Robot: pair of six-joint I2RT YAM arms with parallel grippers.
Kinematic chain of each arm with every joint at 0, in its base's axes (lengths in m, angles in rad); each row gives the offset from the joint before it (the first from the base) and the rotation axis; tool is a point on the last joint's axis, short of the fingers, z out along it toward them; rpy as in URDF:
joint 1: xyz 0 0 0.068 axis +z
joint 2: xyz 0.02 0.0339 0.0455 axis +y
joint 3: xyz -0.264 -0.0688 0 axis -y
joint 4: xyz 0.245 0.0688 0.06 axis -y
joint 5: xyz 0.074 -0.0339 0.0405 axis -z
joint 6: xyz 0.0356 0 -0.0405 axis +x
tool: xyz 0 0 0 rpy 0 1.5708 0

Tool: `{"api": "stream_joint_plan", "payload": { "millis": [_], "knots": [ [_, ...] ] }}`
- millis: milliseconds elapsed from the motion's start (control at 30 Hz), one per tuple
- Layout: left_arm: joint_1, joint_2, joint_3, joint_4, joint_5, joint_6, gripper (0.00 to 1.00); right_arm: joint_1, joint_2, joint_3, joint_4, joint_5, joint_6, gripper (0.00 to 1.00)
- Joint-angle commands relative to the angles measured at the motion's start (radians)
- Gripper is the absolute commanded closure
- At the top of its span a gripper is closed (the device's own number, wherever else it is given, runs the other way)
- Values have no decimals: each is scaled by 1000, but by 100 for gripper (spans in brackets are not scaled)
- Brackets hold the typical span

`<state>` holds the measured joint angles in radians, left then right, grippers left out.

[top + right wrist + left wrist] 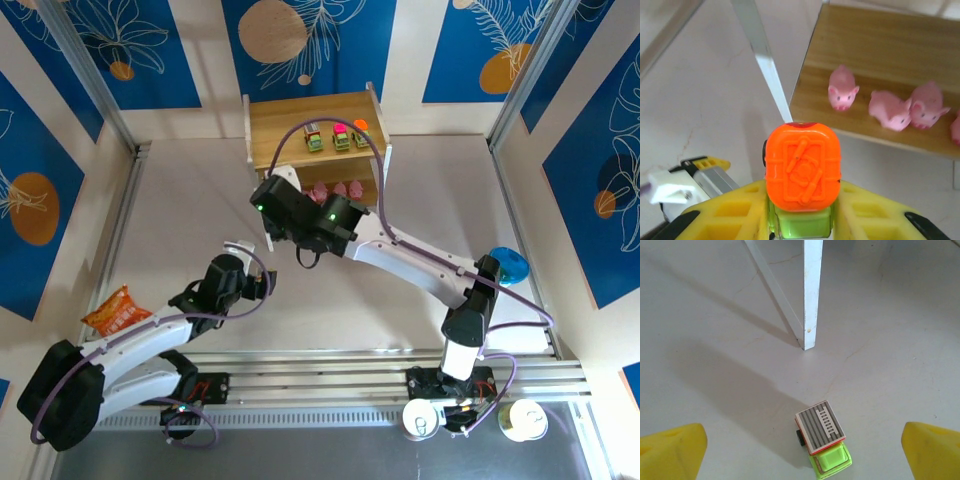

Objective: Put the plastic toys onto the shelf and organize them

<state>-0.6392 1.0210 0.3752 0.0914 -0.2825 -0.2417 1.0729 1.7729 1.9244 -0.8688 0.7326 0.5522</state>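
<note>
**Orange truck gripped, shelf at 1 o'clock**

The right gripper (802, 220) is clamped on the orange truck (802, 172), a finger on each flank. In the wrist view the truck's long axis runs 12–6, with the cab at 6. The shelf (875, 50) lies at 1 o'clock, nearest this arm, with pigs (842, 90) on its lower tier. The left gripper (802, 440), jaws wide apart, hovers over the grey truck (820, 427) on the table (715, 315). That truck's axis runs 11–5, cab at 5.
</note>
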Motion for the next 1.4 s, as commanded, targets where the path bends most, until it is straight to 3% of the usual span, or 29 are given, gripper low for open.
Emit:
{"api": "stream_joint_plan", "payload": {
  "millis": [0, 600, 1367],
  "knots": [
    [-15, -2, 32, -13, -49, 29, 0, -20, 15, 106, -29, 6, -75, 70],
    [-15, 7, 36, -15, -52, 32, 0, -141, 264, 619, -179, -19, -226, 70],
    [-16, 10, 37, -11, -47, 30, 0, -227, 361, 717, -223, -62, -264, 70]
  ]
}}
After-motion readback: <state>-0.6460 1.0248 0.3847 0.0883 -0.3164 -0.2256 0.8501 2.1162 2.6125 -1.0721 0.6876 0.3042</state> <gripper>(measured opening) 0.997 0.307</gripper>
